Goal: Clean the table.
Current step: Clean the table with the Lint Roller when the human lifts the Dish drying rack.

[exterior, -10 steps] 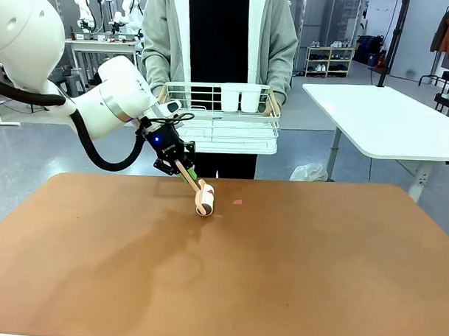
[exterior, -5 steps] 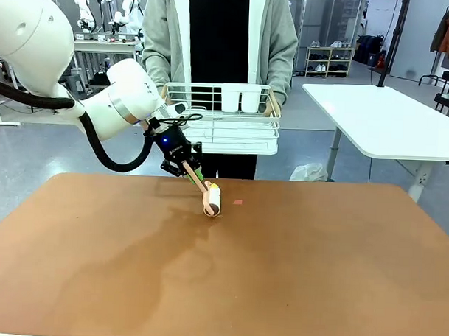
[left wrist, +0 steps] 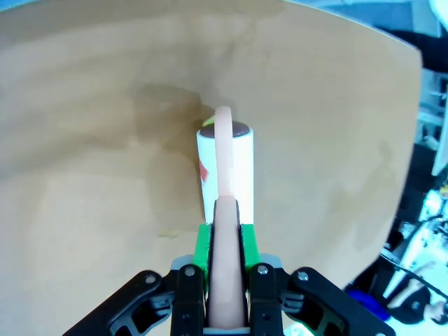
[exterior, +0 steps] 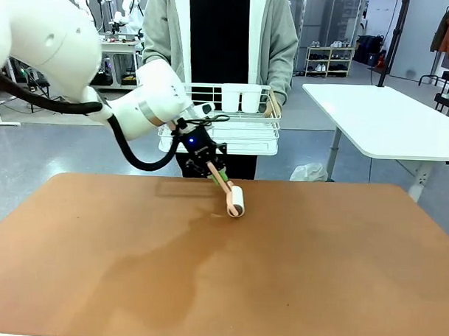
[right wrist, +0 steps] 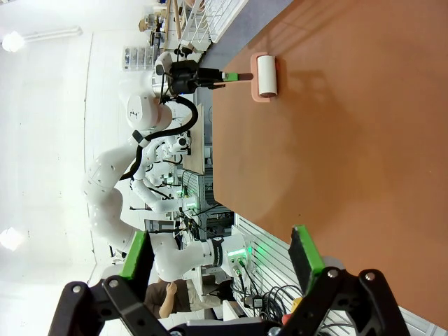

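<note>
One table, matte reddish-brown with rounded corners, spread across the near and middle ground of the front view. On its far part, a little right of centre, one lint roller, with the white roll down on the tabletop and the pale pinkish handle slanting up toward the far left. From the left wrist, the same lint roller lying lengthwise on the table under its bent handle, one small red mark on the white side.

Clamped on that handle, one left gripper, its arm reaching in from the left. Two green-padded fingers pressed against the handle's two sides. Far off in the right wrist view, left gripper and lint roller at the table's far end.

One right gripper, well apart from the roller, two fingers spread wide and holding nothing.

Beyond the table's far edge, one person standing and holding one white wire rack just behind the left gripper, one hand at the rack's right end. Inside the rack, two white cups, upright, side by side.

Far right, one white-topped table on metal legs, apart from the brown one.
</note>
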`<state>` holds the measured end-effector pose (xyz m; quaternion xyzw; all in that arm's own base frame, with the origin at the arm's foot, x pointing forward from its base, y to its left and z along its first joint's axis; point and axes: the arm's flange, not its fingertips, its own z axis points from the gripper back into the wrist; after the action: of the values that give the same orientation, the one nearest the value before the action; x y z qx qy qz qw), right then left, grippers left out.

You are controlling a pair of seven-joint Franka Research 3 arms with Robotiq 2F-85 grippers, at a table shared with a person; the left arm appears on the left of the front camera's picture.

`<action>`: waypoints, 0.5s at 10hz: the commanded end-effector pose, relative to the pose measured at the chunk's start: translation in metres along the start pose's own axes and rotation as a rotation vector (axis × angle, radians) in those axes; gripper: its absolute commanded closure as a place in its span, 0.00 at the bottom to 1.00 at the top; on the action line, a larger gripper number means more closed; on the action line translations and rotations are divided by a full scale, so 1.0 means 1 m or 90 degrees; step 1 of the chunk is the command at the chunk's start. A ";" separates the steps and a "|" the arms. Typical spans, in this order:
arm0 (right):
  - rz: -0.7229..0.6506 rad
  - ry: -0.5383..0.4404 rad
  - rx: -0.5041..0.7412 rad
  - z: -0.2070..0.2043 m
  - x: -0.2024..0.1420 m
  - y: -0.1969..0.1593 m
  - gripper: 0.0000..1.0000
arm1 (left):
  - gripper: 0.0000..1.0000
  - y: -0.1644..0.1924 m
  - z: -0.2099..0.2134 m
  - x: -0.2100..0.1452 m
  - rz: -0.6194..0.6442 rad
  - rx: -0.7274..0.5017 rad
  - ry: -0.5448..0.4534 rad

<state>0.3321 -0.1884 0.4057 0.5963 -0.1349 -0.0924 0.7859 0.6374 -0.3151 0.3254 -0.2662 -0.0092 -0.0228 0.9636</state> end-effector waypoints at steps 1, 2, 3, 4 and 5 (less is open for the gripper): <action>0.013 -0.004 0.010 0.000 -0.002 0.001 0.00 | 0.79 -0.012 -0.056 -0.003 -0.008 0.038 0.042; 0.013 -0.004 0.010 0.000 -0.002 0.001 0.00 | 0.79 -0.024 -0.066 -0.005 -0.021 0.037 0.052; 0.013 -0.004 0.010 0.000 -0.002 0.001 0.00 | 0.79 -0.033 -0.072 -0.009 -0.038 0.030 0.064; 0.013 -0.004 0.010 0.000 -0.002 0.001 0.00 | 0.79 -0.037 -0.071 -0.013 -0.051 0.021 0.067; 0.013 -0.004 0.010 0.000 -0.002 0.001 0.00 | 0.79 -0.038 -0.064 -0.014 -0.052 0.012 0.063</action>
<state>0.3321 -0.1883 0.4057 0.5963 -0.1348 -0.0924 0.7860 0.6383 -0.3770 0.3232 -0.2781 -0.0142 -0.0502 0.9591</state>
